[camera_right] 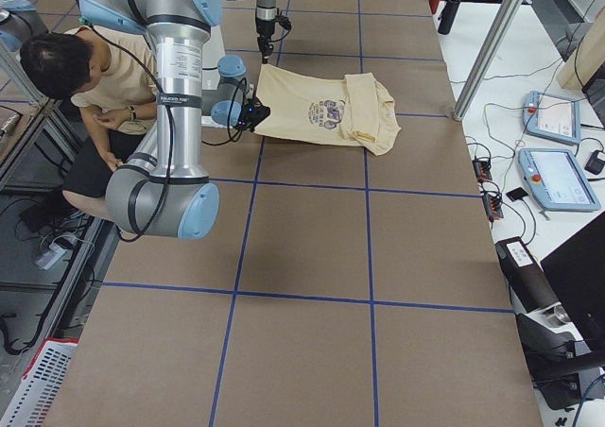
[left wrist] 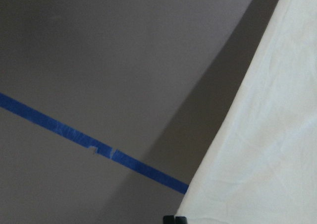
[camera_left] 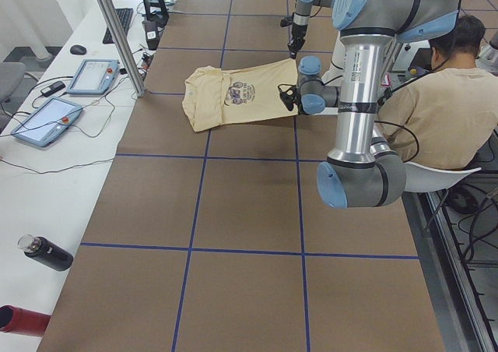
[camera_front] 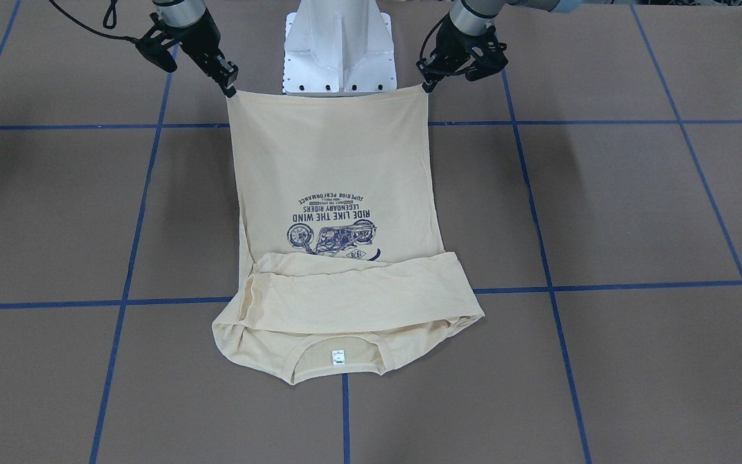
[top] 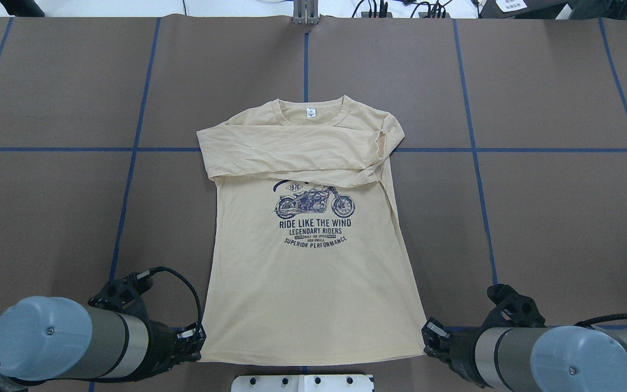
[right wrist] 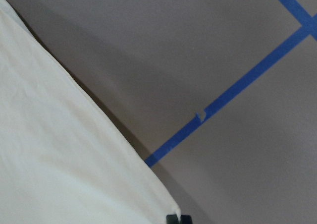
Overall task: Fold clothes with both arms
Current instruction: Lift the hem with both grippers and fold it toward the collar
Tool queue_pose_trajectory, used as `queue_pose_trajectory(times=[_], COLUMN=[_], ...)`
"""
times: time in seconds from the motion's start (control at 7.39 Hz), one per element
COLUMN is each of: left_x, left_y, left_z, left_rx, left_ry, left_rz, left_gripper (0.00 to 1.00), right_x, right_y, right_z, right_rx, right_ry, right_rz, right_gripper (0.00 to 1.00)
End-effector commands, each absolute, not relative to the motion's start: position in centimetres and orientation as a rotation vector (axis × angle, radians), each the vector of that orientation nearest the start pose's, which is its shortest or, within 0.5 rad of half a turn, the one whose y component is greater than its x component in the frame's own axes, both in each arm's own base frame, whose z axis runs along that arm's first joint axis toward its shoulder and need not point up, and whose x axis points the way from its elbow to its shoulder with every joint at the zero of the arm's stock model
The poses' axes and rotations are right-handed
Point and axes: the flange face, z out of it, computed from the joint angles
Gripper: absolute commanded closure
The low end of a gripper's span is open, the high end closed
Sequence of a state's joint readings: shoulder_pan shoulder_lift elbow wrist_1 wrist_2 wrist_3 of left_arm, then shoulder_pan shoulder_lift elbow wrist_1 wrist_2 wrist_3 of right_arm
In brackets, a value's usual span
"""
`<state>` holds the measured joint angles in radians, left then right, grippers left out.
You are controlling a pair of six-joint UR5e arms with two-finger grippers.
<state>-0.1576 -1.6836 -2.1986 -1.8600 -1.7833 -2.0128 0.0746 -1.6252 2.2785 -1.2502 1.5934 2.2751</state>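
Observation:
The cream long-sleeved shirt (top: 313, 283) lies face up, with its dark motorcycle print (top: 314, 202) showing. Both sleeves (top: 292, 155) are folded across the chest below the collar and its white label (top: 311, 112). My left gripper (top: 196, 338) is shut on the hem's left corner. My right gripper (top: 429, 336) is shut on the hem's right corner. In the front-facing view the left gripper (camera_front: 427, 82) and the right gripper (camera_front: 231, 87) hold the hem edge (camera_front: 329, 95) stretched and raised. The collar end rests on the table. Both wrist views show pale fabric (left wrist: 267, 125) (right wrist: 59, 159) casting a shadow on the table.
The white pedestal base (camera_front: 339, 51) stands just behind the raised hem. A seated person (camera_left: 436, 110) is behind the robot. Tablets (camera_left: 47, 122), a metal post (camera_left: 117, 33) and bottles (camera_left: 47, 252) sit along the far side. Brown table with blue tape lines (top: 471, 149) surrounds the shirt.

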Motion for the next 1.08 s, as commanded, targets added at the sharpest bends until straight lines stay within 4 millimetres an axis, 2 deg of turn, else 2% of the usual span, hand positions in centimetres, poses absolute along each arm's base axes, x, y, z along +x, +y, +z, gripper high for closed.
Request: queue_pose_trajectory(times=[0.0,0.14,0.27,0.41,0.54,0.68,0.81,0.95], left_x=[43.5,42.8,42.4,40.9,39.3,39.1,40.2,40.5], left_y=[-16.8,-17.0,-17.9,-21.7,-26.1,-32.1,-36.8,-41.2], left_z=[26.4,25.6,25.2,25.2,25.1,25.3,27.0,27.8], left_rx=[-0.375,-0.391,-0.374,-0.271,-0.138,-0.055,-0.038,0.011], left_ry=[1.018,1.034,1.05,1.081,1.099,1.091,1.049,1.025], left_rz=[-0.408,-0.403,-0.405,-0.393,-0.357,-0.365,-0.386,-0.4], left_gripper=[1.0,1.0,1.0,1.0,1.0,1.0,1.0,1.0], right_x=[-39.8,-39.0,-37.5,-37.3,-38.7,-40.5,-40.9,-39.3], right_y=[-15.2,-16.7,-19.8,-21.7,-26.3,-30.8,-35.9,-40.2], right_z=[31.0,30.7,30.5,30.1,28.2,25.9,24.5,26.2], right_rx=[-0.358,-0.342,-0.344,-0.394,-0.31,-0.245,-0.206,-0.176], right_ry=[-0.955,-0.971,-0.973,-0.924,-0.924,-0.875,-0.826,-0.793], right_rz=[0.692,0.726,0.772,0.783,0.769,0.755,0.743,0.707], right_gripper=[1.0,1.0,1.0,1.0,1.0,1.0,1.0,1.0])
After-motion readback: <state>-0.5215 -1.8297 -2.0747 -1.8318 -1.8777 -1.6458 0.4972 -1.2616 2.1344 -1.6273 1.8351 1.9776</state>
